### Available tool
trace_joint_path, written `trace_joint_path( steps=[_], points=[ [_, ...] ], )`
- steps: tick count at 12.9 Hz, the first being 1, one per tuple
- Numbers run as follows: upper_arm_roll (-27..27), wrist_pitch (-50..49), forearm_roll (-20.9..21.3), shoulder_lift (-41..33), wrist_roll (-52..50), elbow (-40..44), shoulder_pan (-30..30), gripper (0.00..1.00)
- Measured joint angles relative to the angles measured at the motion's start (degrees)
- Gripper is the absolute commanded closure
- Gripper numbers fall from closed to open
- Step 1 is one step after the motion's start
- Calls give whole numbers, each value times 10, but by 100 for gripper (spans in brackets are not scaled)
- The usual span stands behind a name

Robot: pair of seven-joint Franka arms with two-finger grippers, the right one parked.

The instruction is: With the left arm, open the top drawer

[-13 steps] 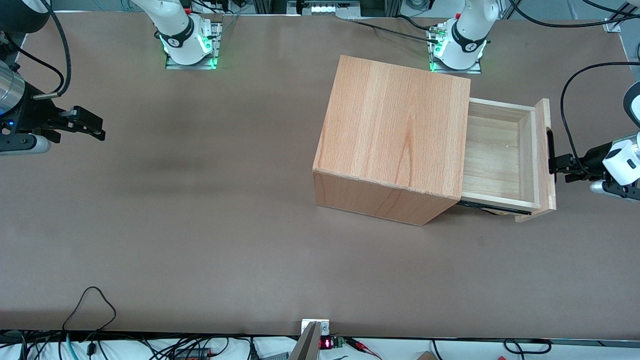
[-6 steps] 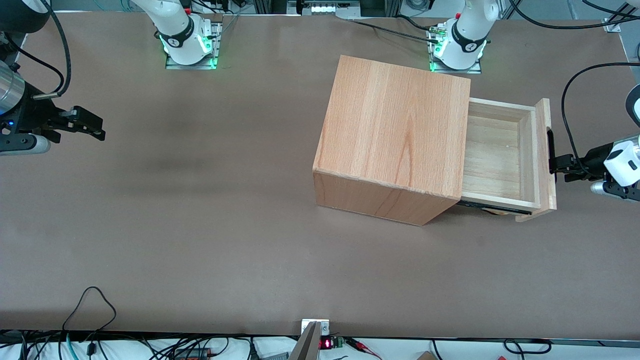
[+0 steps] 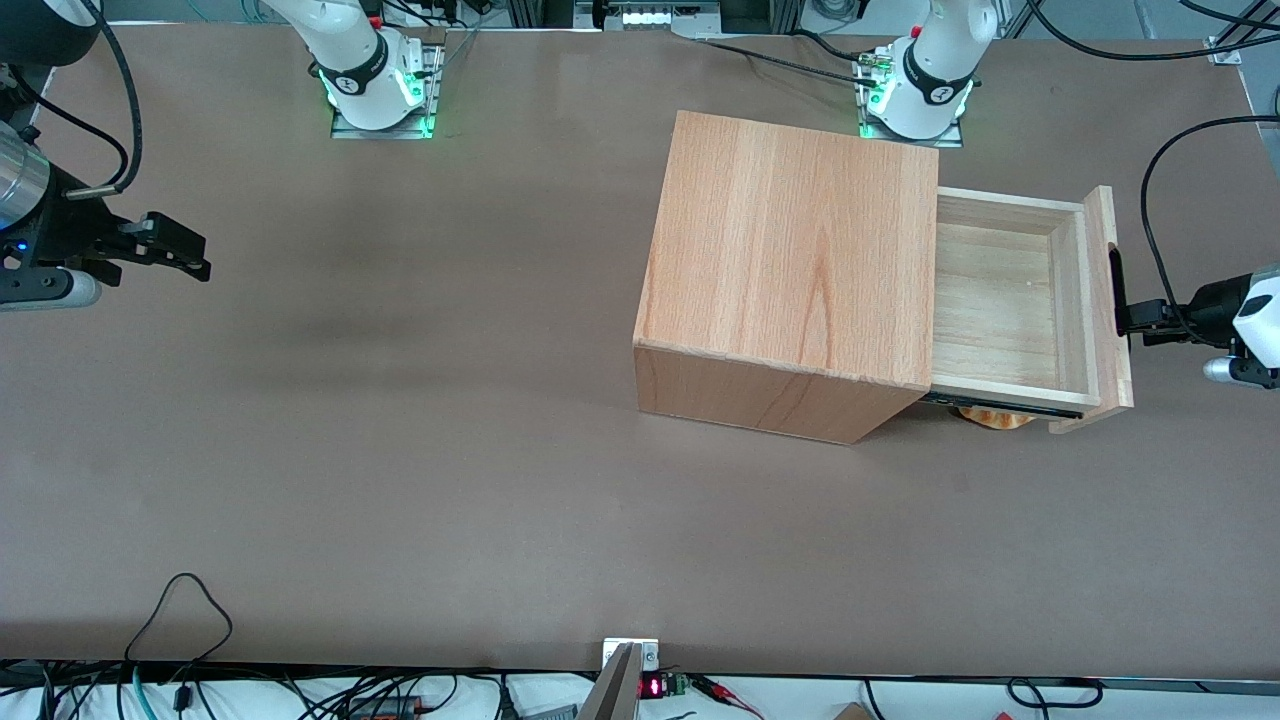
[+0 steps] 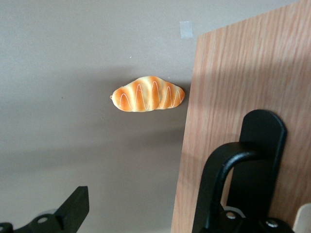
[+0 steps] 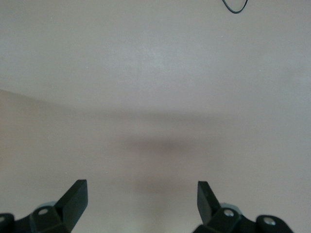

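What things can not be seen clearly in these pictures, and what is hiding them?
- Bread roll: front view shows only a sliver under the top drawer, which covers the rest.
- Handle: wrist view cuts it off at the picture's edge.
- Gripper: at the handle in front view; one finger sits off the front panel, the finger bases are out of frame in wrist view.
- Cabinet: any lower drawers hidden by its top.

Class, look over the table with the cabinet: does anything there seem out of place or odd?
Yes: a bread roll lies on the table under the pulled-out top drawer, not in it. The gripper is at the drawer's handle.
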Motion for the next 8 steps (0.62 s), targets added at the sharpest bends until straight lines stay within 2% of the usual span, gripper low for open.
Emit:
trace_joint_path(
  steps=[3,5,8],
  points=[
    [0,-11,2,1,-29,6,0,0],
    [0,-24,2,-4,-105,40,-1,0],
    [0,-50,4,-11,-150,68,-5,0]
  ],
)
